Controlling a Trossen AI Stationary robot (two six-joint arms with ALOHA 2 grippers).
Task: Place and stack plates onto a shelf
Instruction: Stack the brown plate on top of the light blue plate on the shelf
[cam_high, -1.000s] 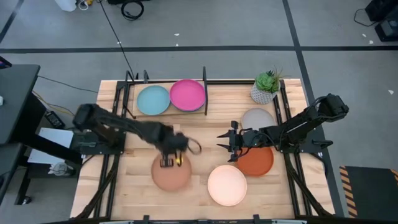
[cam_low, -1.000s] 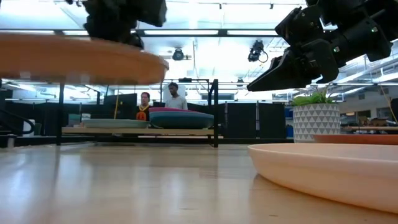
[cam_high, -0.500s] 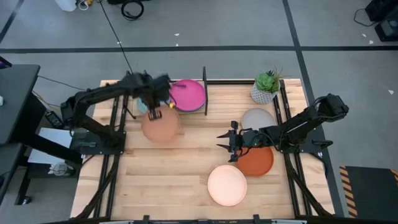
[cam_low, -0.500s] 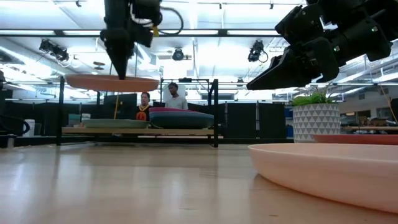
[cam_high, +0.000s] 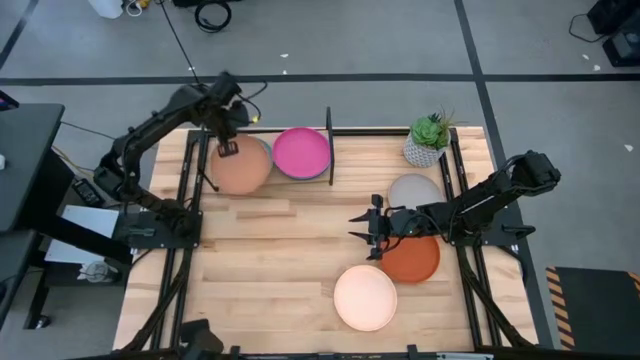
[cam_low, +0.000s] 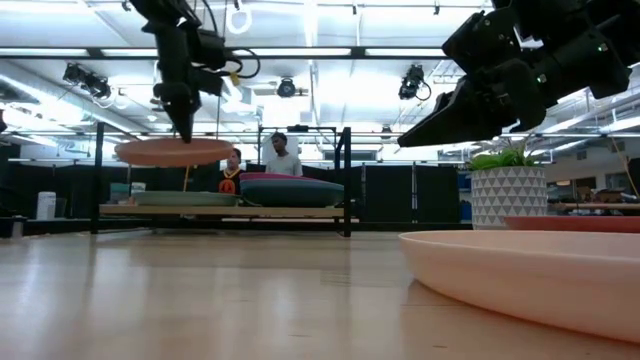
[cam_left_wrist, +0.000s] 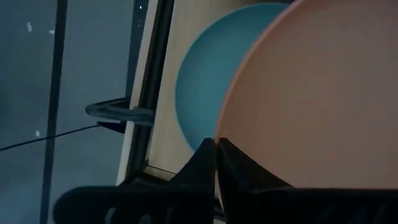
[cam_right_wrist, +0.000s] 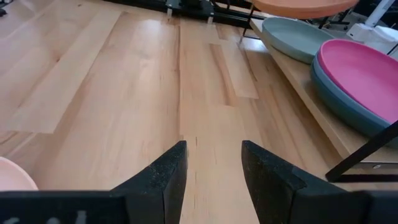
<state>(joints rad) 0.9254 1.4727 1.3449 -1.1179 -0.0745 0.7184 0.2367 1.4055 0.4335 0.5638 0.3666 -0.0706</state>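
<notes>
Now the left gripper (cam_high: 226, 146) pinches the tan plate (cam_high: 240, 167) level above the shelf's (cam_high: 325, 181) pale blue-green plate (cam_left_wrist: 205, 93), ready for stacking; the right gripper (cam_high: 362, 226) waits open mid-table.

You see the shelf (cam_high: 210, 180) along the table's far edge, left of the potted plant (cam_high: 428, 139). A single plate and a plate stack sit side by side on it. A plate (cam_high: 240, 167) held by the left gripper (cam_high: 226, 148) hangs above the single plate. Three plates (cam_high: 365, 297) lie beneath and beside the right gripper (cam_high: 364, 231) and arm.
</notes>
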